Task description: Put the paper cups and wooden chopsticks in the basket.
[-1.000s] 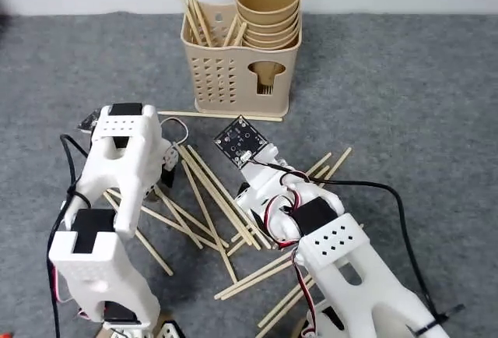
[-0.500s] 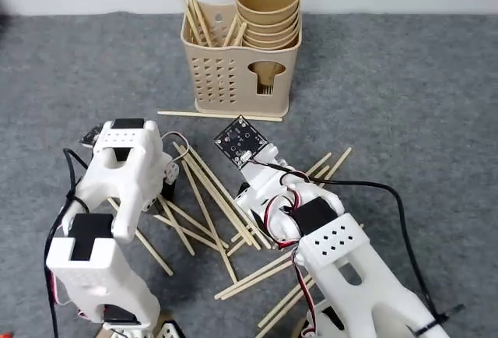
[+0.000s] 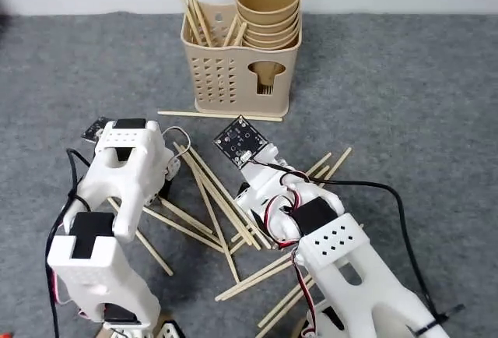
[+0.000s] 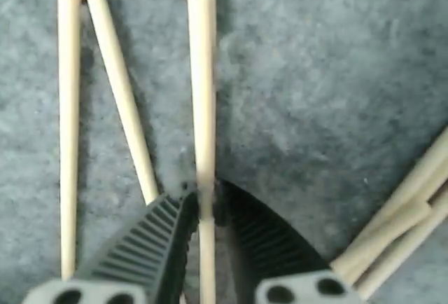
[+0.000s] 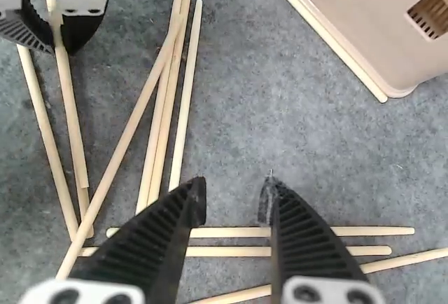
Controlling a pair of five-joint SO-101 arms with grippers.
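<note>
A beige perforated basket [image 3: 230, 81] stands at the back of the grey carpet, with a stack of paper cups [image 3: 268, 5] and a few wooden chopsticks [image 3: 199, 20] in it. Many loose chopsticks [image 3: 224, 202] lie scattered between the two arms. My left gripper [image 4: 205, 206] is down at the carpet, shut on one chopstick [image 4: 203, 73] that runs straight out between its jaws. The right wrist view shows that gripper [image 5: 61, 20] farther off, still with the stick. My right gripper [image 5: 234, 192] hangs open over bare carpet, with crossed chopsticks [image 5: 166, 115] beside and under it.
One chopstick [image 3: 219, 115] lies alone along the basket's front. The basket's corner [image 5: 364, 17] is close ahead of the right gripper. More chopsticks [image 3: 268, 272] fan out by the right arm's base. Open carpet lies to the right and far left.
The left arm has drawn back a little toward the table's front, and a short chopstick beside it has shifted. The right arm has kept still.
</note>
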